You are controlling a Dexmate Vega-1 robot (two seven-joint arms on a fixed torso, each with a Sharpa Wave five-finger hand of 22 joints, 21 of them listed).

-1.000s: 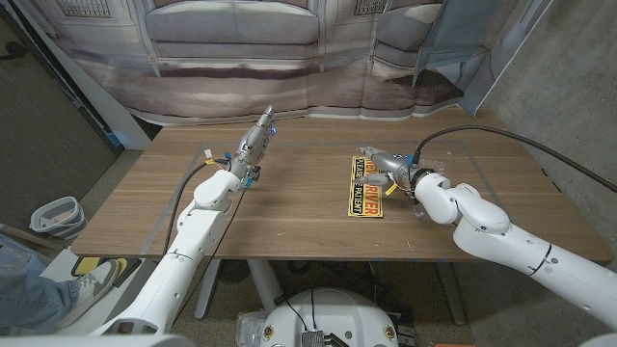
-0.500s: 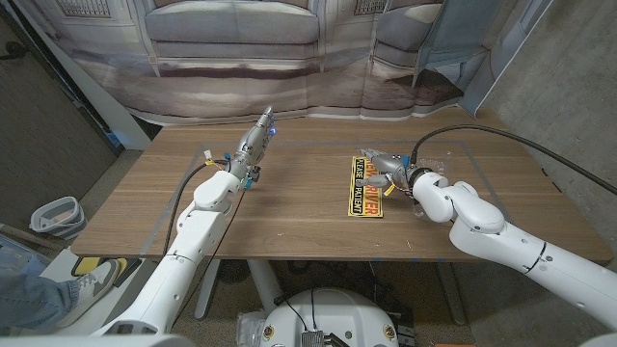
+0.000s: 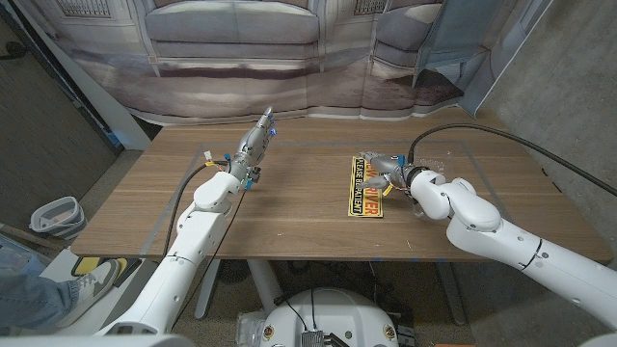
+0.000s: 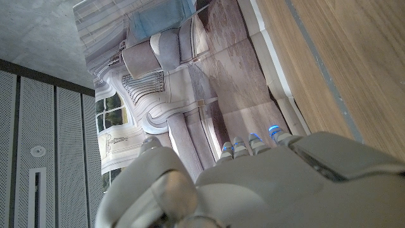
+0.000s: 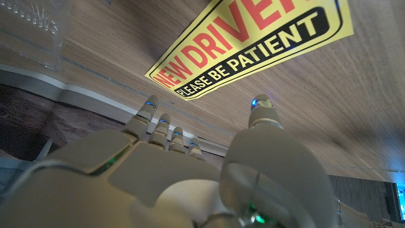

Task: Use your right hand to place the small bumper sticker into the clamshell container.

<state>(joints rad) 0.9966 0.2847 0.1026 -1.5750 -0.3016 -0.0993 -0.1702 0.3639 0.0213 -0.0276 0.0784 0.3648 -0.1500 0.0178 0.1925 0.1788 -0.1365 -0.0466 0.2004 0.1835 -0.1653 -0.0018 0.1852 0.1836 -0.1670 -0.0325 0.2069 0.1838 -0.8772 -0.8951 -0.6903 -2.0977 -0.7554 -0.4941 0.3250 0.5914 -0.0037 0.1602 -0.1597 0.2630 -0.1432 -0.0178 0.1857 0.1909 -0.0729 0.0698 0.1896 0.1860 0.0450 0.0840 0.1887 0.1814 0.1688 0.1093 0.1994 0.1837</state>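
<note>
The yellow bumper sticker (image 3: 365, 190) lies flat on the wooden table, right of the middle; its red and black lettering reads "NEW DRIVER PLEASE BE PATIENT" in the right wrist view (image 5: 253, 44). My right hand (image 3: 386, 170) hovers at the sticker's far end with fingers spread and nothing in it (image 5: 190, 171). A clear clamshell container (image 3: 421, 209) peeks out beside my right forearm, mostly hidden by it; its clear plastic edge (image 5: 28, 22) also appears in the right wrist view. My left hand (image 3: 254, 145) stands on its edge at the left, fingers straight, holding nothing (image 4: 253, 183).
A printed sofa backdrop (image 3: 289, 58) hangs just behind the table's far edge. A grey bin (image 3: 55, 214) stands on the floor at the left, and a person's shoe (image 3: 92, 280) shows below it. Bare wood (image 3: 299, 193) lies between my hands.
My right hand and forearm have edged slightly left, toward the sticker's far end. The left arm and the sticker have stayed put.
</note>
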